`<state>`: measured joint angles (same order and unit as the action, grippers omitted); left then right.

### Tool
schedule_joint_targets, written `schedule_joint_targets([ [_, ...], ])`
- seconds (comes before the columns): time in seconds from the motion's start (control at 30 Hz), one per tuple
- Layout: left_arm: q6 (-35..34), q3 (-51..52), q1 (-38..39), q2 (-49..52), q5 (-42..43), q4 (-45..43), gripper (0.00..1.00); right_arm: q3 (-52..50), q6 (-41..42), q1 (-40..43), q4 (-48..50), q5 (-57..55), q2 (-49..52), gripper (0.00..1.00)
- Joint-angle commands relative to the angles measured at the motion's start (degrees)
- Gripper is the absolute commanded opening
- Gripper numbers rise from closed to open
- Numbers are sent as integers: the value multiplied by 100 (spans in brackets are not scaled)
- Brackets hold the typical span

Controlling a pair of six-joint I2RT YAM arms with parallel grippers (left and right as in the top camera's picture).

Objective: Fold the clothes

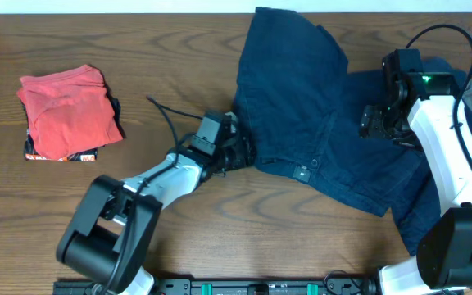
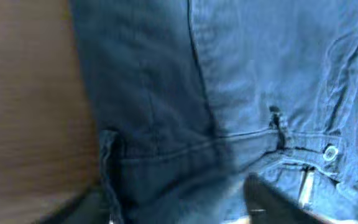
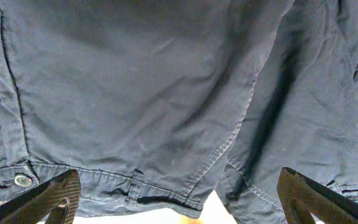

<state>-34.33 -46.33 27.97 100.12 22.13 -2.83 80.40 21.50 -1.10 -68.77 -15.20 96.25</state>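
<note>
Left hand (image 1: 240,153) at clothes (image 1: 301,98) edge, right hand (image 3: 178,193) spread wide above

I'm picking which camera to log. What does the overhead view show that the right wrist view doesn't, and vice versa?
Only overhead: the wooden table, a folded red garment at its left, and the left claw at the edge of the navy clothes. Only right wrist: that the right claw is open wide above the cloth, plus close seams and stitching. Both: the wrinkled navy clothes and a waistband button.
</note>
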Motion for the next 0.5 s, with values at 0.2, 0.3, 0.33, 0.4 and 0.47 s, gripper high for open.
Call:
schedule_joint_targets([
  [0.2,409,-76,-544,-365,-186,-87,6,37,76,74,-44,-44,-142,99],
  [0.3,645,-179,-1235,-813,-201,-92,6,37,76,136,-50,-42,-142,99],
  [0.33,647,-289,-1569,-984,-238,-94,6,37,76,166,-55,-39,-142,99],
  [0.4,647,-566,-2103,-1165,-271,-94,6,37,76,203,-85,-42,-142,99],
  [0.47,645,-890,-2540,-1207,-264,-85,6,37,76,223,-90,-37,-142,99],
])
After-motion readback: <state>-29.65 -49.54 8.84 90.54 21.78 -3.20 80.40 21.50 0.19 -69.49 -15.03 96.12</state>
